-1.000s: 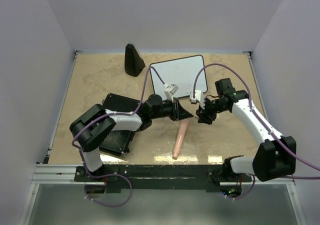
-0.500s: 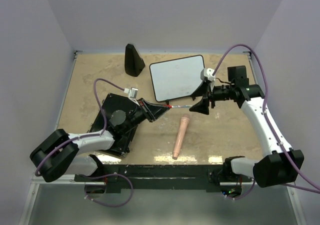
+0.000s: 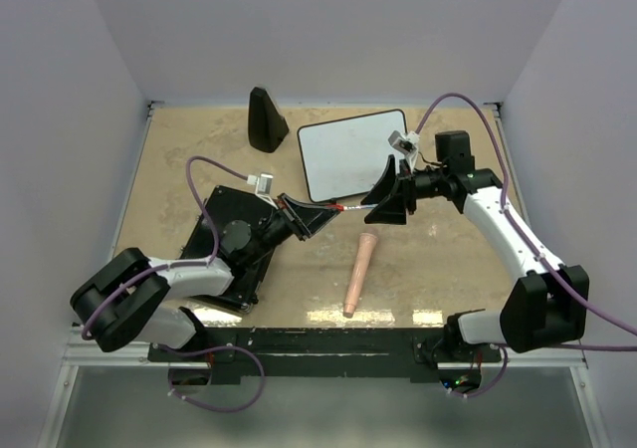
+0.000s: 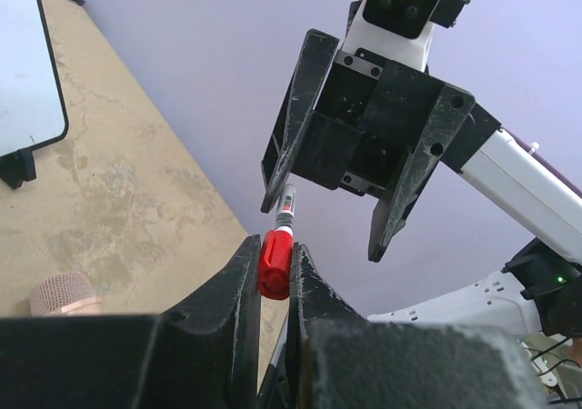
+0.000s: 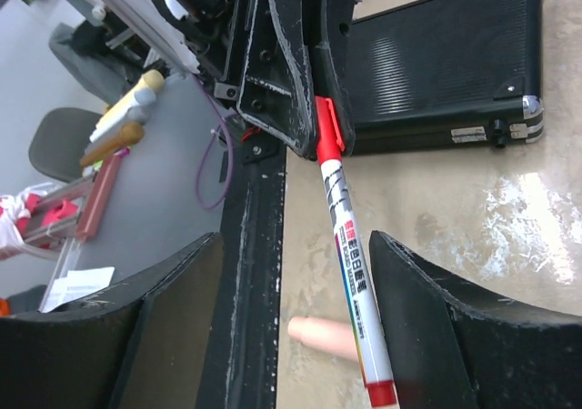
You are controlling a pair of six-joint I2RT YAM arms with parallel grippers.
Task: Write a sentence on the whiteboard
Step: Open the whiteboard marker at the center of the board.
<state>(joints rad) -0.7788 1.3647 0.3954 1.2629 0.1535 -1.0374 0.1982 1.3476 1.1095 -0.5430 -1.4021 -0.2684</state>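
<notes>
The only container near me is a flat black ribbed case (image 5: 436, 54) with silver latches. It lies on the sandy beige table (image 3: 438, 269) behind my left gripper (image 3: 320, 212), partly under that arm. Its lid is down, so I cannot see whether anything is inside.

The whiteboard (image 3: 350, 153), a small white rectangular board with rounded corners and a thin black frame, sits beyond both sets of jaws, toward the far side of the table. Its face is blank. From my left wrist I see one rounded corner of it with a black foot under it, off to the left of my fingers.

My left gripper is clamped on a marker (image 5: 350, 264) that has a white printed barrel and a red tail end. The jaws pinch its red clipped cap (image 4: 275, 265), and the barrel sticks out past my fingertips toward my right gripper (image 3: 384, 207). The right jaws stand wide apart, with the barrel reaching in between them, closer to one finger than the other. Whether it touches that finger I cannot tell.

My right gripper hangs just in front of the whiteboard's near right corner, so it and the marker lie between my left jaws and that part of the board. On the near side of the gap between the grippers, a pale pink tapered stick (image 3: 358, 274) lies on the table, apart from both. A black tapered block (image 3: 266, 119) stands well beyond my left gripper, just left of the whiteboard.
</notes>
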